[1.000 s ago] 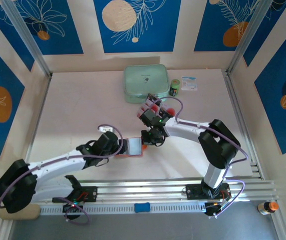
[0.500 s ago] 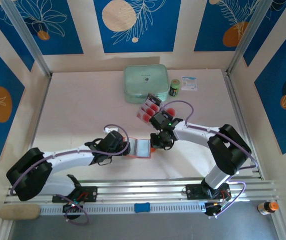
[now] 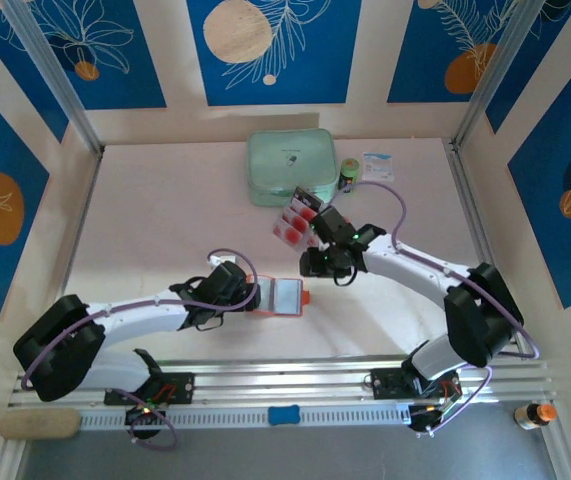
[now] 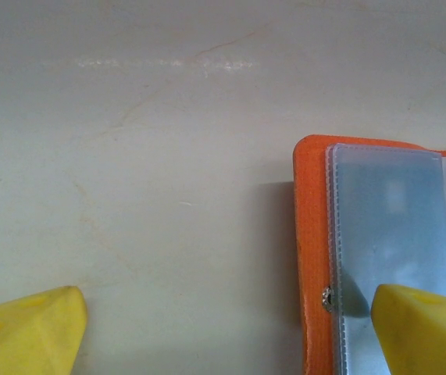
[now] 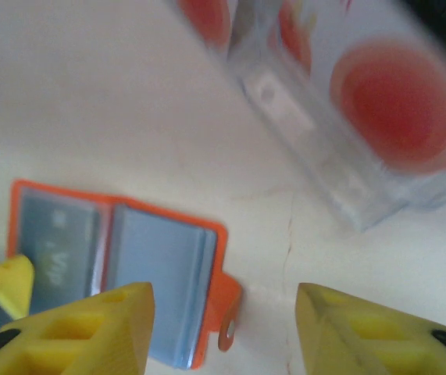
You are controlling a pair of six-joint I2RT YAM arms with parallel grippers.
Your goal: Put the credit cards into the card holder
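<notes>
The card holder point(image 3: 285, 297) lies open at 7 o'clock of the spread right gripper point(image 3: 315, 265); the spread left gripper point(image 4: 226, 312) straddles its 9 o'clock edge.

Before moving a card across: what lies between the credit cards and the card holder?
Between credit cards and card holder the table is bare, as the right wrist view shows.

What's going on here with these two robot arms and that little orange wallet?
The job is to slip credit cards into the orange card holder, which lies open on the table, clear sleeves showing. The left gripper is open, one finger over the holder's edge. The right gripper hovers open and empty nearby. The cards sit in a clear tray just beyond.
</notes>
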